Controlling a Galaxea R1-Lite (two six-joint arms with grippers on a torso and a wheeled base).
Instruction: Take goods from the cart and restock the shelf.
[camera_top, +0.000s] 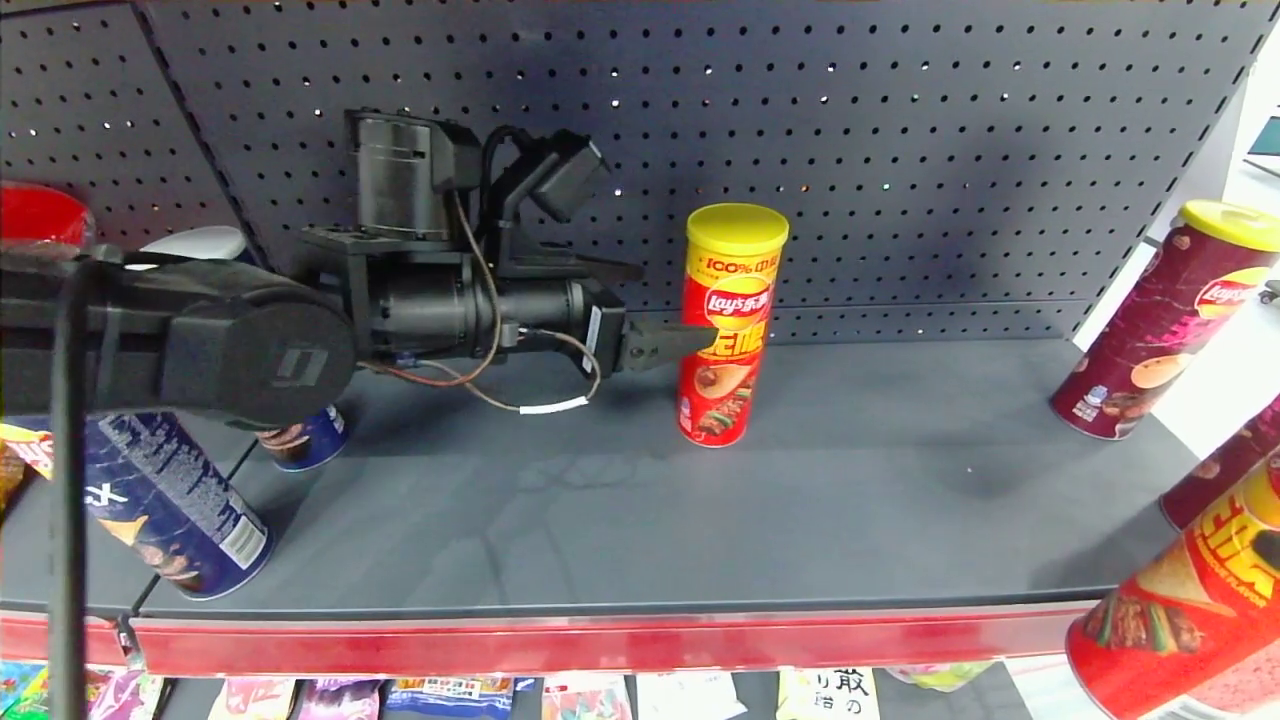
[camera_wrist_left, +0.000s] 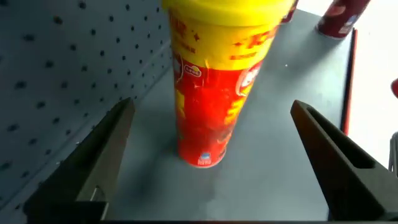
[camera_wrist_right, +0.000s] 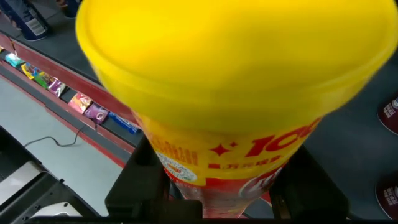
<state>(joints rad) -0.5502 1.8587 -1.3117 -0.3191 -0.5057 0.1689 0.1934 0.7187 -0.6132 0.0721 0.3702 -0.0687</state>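
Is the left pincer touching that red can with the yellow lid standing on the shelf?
Apart. The left wrist view shows the left pincer open, with a clear gap on both sides of the red can.

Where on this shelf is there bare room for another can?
Bare: the shelf stretch between the standing red can and the maroon can, and the front strip along the red rail. Crowded: the left end, with blue cans and the left pincer.

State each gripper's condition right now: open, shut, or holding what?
Left gripper: open, straddling the standing can without gripping it.
Right gripper: shut on a yellow-lidded can.
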